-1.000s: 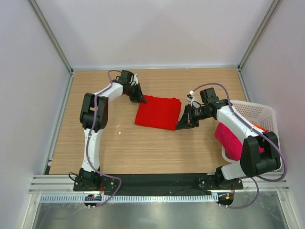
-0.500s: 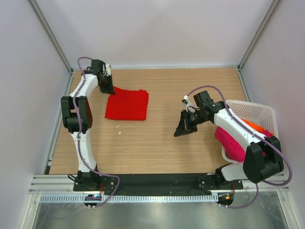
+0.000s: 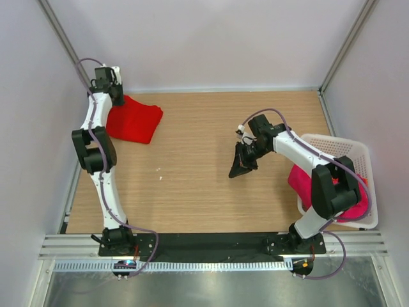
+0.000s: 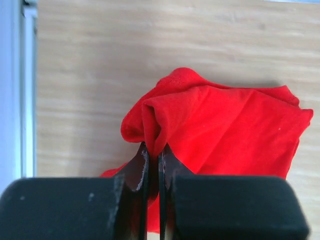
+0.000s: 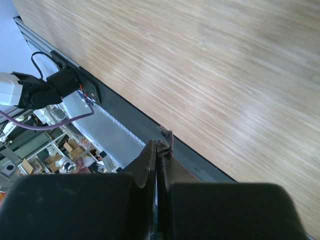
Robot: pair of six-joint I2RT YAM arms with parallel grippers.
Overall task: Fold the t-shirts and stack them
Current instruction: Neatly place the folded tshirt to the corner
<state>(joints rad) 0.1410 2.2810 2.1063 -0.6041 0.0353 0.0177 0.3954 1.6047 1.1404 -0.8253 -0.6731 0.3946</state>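
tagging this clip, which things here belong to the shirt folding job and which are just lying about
Job: red t-shirt, pinched in the left gripper; magenta-pink t-shirt, on the right side; right gripper, shut, empty.
Just there: white lattice basket; wooden table.

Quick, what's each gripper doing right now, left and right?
Left gripper: shut, pinching a fold of the red t-shirt.
Right gripper: shut, holding nothing.
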